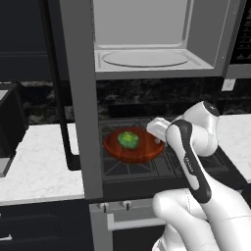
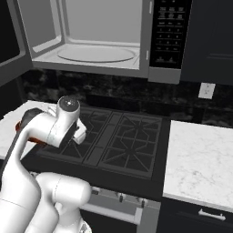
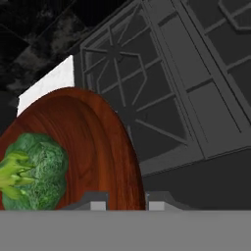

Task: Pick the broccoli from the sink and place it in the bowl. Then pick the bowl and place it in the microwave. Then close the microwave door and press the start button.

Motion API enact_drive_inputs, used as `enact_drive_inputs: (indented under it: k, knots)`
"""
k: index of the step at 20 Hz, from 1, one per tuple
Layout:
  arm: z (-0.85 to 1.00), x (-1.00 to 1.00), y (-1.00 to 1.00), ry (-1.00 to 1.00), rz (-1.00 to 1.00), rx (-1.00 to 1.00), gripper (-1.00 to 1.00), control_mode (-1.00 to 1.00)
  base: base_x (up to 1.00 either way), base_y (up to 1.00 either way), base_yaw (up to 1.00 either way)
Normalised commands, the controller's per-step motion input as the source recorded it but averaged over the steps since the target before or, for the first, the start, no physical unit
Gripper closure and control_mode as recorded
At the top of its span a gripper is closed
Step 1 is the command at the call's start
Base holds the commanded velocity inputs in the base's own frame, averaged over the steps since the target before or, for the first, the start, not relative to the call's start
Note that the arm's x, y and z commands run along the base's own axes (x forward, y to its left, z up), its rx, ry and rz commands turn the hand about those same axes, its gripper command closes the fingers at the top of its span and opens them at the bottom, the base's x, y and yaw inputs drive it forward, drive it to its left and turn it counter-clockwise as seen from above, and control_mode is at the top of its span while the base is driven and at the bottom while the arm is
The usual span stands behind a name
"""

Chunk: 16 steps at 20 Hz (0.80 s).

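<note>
Bowl with broccoli held at its rim over the stove grates

The bowl (image 1: 133,145) is gripped at its right rim by the gripper (image 3: 127,200), whose fingers are clamped on the edge. The broccoli (image 1: 128,139) lies inside the bowl, above the stove grates (image 2: 123,136). The microwave (image 2: 98,38) is seen overhead with its microwave door (image 1: 81,98) swung open and the turntable bare. Markings on the button panel (image 2: 169,34) are too small to be read.

The green broccoli (image 1: 128,139) lies inside the round red-brown bowl (image 1: 142,150), over the stove. Above, the microwave (image 1: 147,54) stands open, its door (image 1: 81,98) swung wide to the left.
</note>
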Motion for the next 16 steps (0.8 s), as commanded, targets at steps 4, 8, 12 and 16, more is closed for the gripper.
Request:
enact_drive_inputs:
  k: [4,8,12,16]
  knots:
    - [0.27,-0.49,0.00,-0.64,0.16,-0.29,1.00,-1.00,0.00,0.00,0.00]
    - [0.04,-0.14,0.00,-0.17,0.03,-0.08,1.00,-1.00,0.00,0.00,0.00]
    - [0.00,-0.05,-0.10,0.01,0.00,0.04,1.00,-1.00,0.00,0.00,0.00]
    - [0.26,-0.23,-0.79,-0.01,-0.04,0.32,1.00,-1.00,0.00,0.00,0.00]
